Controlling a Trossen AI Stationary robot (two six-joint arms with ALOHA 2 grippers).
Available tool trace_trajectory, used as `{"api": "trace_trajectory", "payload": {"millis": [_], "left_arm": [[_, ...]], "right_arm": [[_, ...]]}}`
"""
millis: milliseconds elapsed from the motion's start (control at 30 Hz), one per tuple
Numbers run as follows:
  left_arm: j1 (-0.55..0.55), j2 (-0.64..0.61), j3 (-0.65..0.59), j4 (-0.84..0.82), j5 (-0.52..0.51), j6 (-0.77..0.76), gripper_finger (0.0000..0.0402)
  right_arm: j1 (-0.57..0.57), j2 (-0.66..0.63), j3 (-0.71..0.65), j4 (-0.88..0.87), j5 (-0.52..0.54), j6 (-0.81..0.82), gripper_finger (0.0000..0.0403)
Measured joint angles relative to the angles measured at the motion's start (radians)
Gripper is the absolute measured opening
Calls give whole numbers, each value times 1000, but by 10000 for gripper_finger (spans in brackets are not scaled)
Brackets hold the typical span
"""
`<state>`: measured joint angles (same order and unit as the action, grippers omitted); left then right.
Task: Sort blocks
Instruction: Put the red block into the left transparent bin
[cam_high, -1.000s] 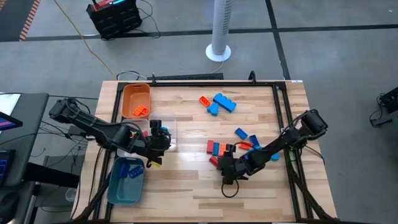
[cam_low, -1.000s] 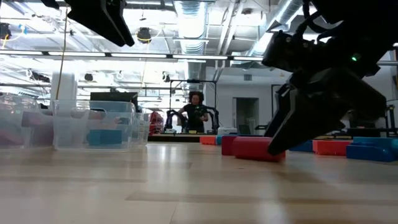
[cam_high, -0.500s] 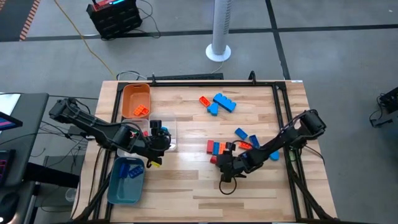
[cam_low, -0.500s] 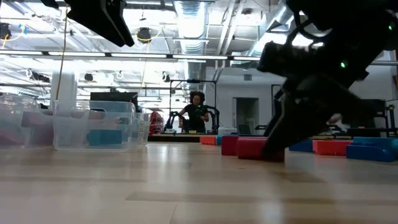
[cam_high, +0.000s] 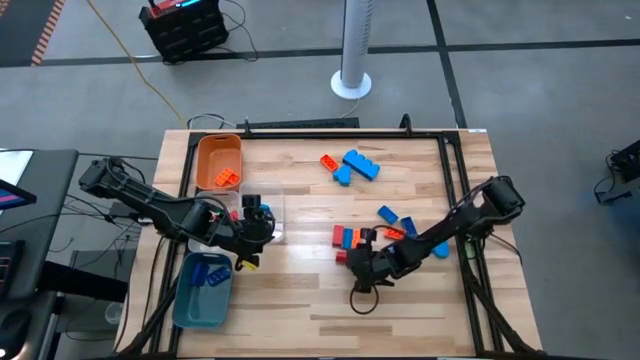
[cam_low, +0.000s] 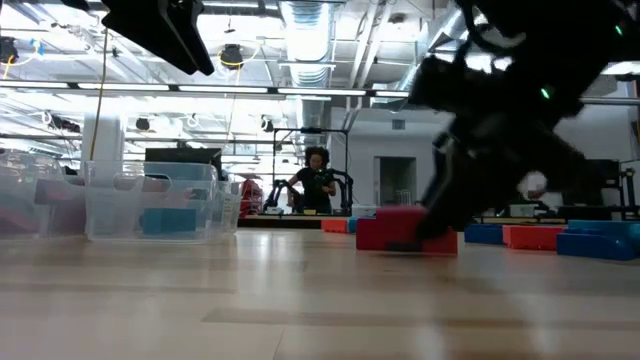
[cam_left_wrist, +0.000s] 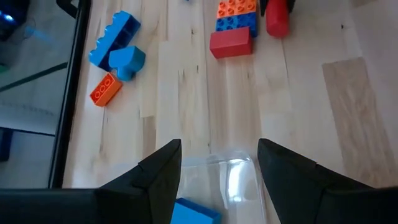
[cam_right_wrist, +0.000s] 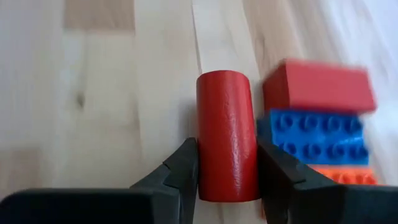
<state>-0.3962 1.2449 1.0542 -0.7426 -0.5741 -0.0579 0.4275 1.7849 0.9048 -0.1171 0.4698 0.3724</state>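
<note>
Room: big workshop with bright ceiling lights; a person (cam_low: 315, 180) stands far behind the wooden table (cam_high: 300, 290).
Landmark: the clear tray (cam_high: 262, 218), in the middle of the row of trays on the left arm's side of the table.
Step in hand: picking up one red block, so it looks like the sorting is only partly done.
Right gripper (cam_high: 352, 265): low over the table, well apart from the clear tray. Its two fingers (cam_right_wrist: 177, 171) sit on both sides of the red round block (cam_right_wrist: 227, 134), close in and touching it or nearly so. I cannot be sure it is squeezed tight yet.
Blocks beside it: a red brick (cam_right_wrist: 318, 86), a blue brick (cam_right_wrist: 314, 137) and an orange brick (cam_right_wrist: 339, 175) lie in a row just beside the red round block.
Other blocks: a blue and orange bunch (cam_high: 350, 165) lies farther from the clear tray, toward the table's back edge.
Left gripper (cam_high: 252, 235): waits over the clear tray, fingers half open, holding nothing.
Next move: close firmly, lift straight up so the nearby bricks are not bumped, then carry the block to a tray.
</note>
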Motion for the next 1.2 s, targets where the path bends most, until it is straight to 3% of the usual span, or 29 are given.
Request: {"api": "trace_trajectory", "payload": {"millis": [300,567,833,1200], "left_arm": [[0,1,-104,189,-11,239,208],[1,0,-158,416,-17,411,208],[24,0,-161,544,44,361,208],[37,0,-161,605,75,334,208]], "right_arm": [[-80,0,103,6,90,-136,140],[-143,0,110,289,101,-323,140],[-140,0,110,468,93,-486,141],[-140,0,189,479,81,-578,141]]}}
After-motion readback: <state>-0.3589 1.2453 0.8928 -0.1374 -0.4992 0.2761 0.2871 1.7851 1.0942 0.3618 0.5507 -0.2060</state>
